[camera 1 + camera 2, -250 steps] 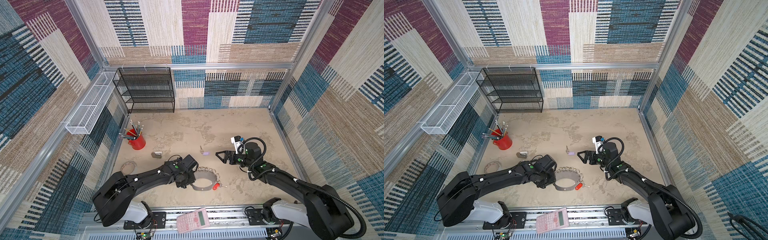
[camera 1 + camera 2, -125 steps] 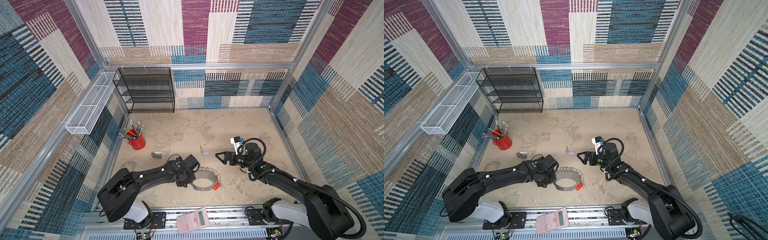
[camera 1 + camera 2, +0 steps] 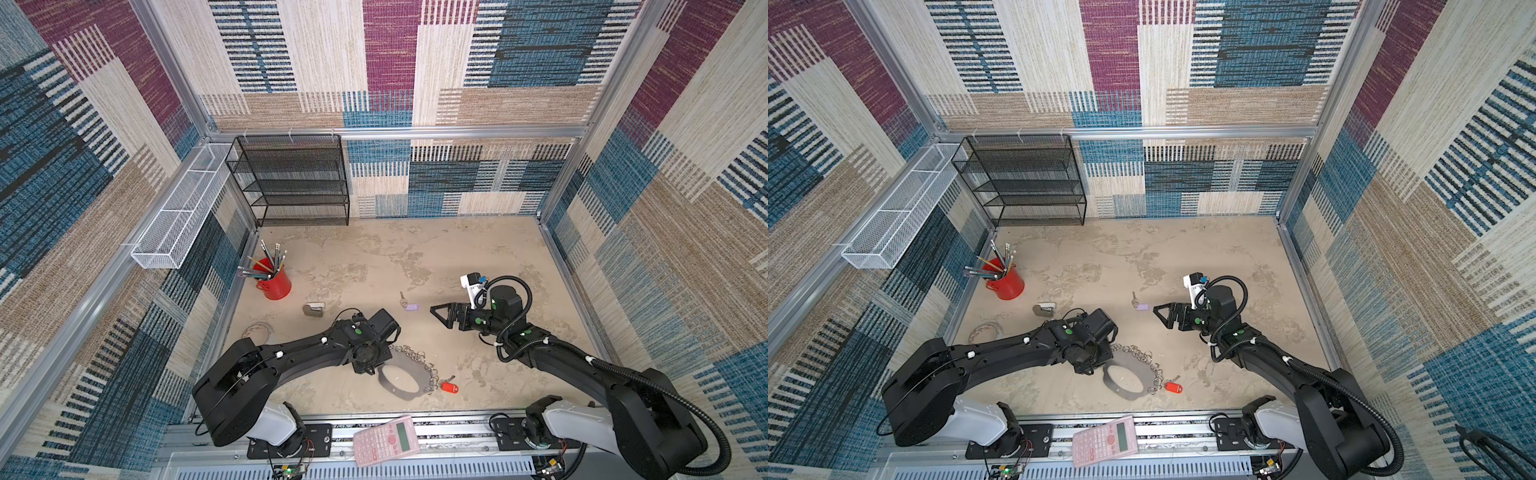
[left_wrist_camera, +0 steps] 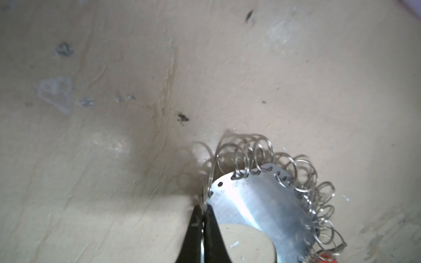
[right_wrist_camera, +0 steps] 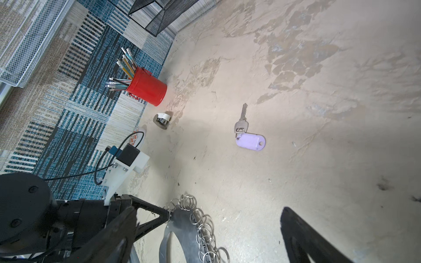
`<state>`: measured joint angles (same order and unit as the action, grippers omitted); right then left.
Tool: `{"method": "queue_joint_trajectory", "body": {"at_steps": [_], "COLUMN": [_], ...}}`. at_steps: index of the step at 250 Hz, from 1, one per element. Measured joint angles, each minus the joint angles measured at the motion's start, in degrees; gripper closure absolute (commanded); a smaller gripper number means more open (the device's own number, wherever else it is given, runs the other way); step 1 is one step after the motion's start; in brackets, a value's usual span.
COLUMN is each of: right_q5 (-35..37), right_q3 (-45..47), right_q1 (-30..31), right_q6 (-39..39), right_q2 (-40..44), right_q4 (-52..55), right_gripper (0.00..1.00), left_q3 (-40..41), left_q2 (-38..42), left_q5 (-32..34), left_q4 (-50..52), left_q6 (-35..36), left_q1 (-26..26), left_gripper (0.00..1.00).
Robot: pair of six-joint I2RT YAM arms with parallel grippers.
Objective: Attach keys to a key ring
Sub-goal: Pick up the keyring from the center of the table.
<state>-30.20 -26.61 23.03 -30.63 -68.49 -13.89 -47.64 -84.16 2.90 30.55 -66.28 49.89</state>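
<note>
Your left end effector (image 4: 203,208) is pinched tight on one end of the key ring (image 4: 262,205). The key ring lies on the desk (image 3: 374,257), its band curving away from the tips. The red key (image 3: 449,387) sits at the band's far end, against the rings. Your right end effector (image 3: 439,318) hangs spread wide, holding nothing. The lilac key (image 3: 411,306) lies just beside its tips, well apart from the key ring.

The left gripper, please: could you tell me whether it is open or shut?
Shut. The left gripper shows black fingers meeting at the tips, pinching the end of the key ring.
</note>
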Motion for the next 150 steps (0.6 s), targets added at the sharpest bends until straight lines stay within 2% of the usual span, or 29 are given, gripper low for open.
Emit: {"method": "queue_joint_trajectory", "body": {"at_steps": [90, 117, 150], "right_q5": [1.99, 2.43, 2.95], "right_q3": [-4.33, -4.94, -5.16], "right_q1": [0.00, -0.02, -0.02], "right_q6": [-0.26, -0.42, -0.42], "right_q2": [-2.34, -2.95, -3.61], "right_q4": [-0.92, -1.57, -1.73], "right_gripper": [0.00, 0.00, 0.01], "left_q3": [-17.22, -19.39, -19.67], "left_q2": [-6.71, -8.20, -8.04], "left_q5": [4.26, 3.43, -0.57], "left_q4": [1.73, 1.49, 0.57], "left_q6": [13.00, 16.59, 21.44], "left_q1": [-1.44, -4.33, -8.09], "left_gripper": [1.00, 1.00, 1.00]}}
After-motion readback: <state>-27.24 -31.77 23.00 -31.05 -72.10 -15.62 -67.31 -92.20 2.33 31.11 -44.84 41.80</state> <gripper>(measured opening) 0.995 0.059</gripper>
